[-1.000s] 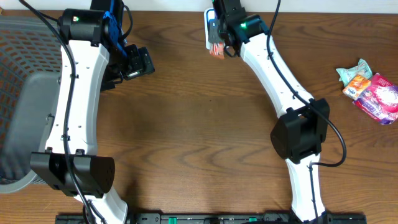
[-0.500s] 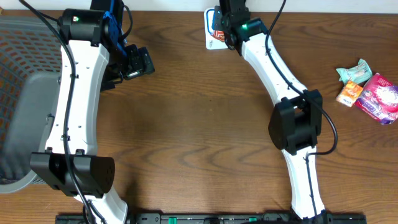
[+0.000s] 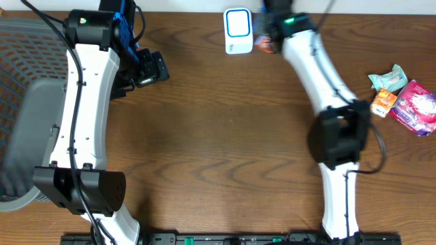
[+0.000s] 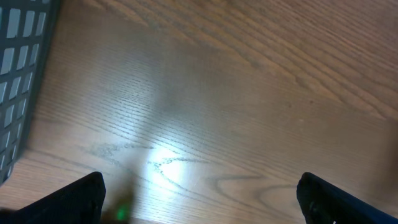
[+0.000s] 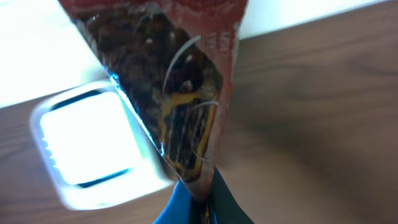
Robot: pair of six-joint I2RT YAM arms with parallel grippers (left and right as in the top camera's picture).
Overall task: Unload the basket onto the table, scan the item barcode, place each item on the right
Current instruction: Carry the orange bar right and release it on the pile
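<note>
A red and brown snack packet (image 5: 174, 93) hangs pinched between the fingers of my right gripper (image 5: 202, 202), which is shut on its lower corner. In the overhead view the packet (image 3: 264, 45) is just right of the white scanner (image 3: 238, 30) at the table's far edge, under my right gripper (image 3: 272, 34). The scanner (image 5: 93, 149) shows to the packet's left in the right wrist view, its window bright. My left gripper (image 3: 146, 70) hovers at the far left over bare wood, open (image 4: 199, 205), with nothing between its fingers.
A grey mesh basket (image 3: 27, 82) fills the left side, and its wall (image 4: 18, 74) edges the left wrist view. Several snack packets (image 3: 402, 99) lie at the right edge of the table.
My right gripper has carried the packet from over the scanner to its right side, uncovering the scanner's face. The left arm has not moved.
</note>
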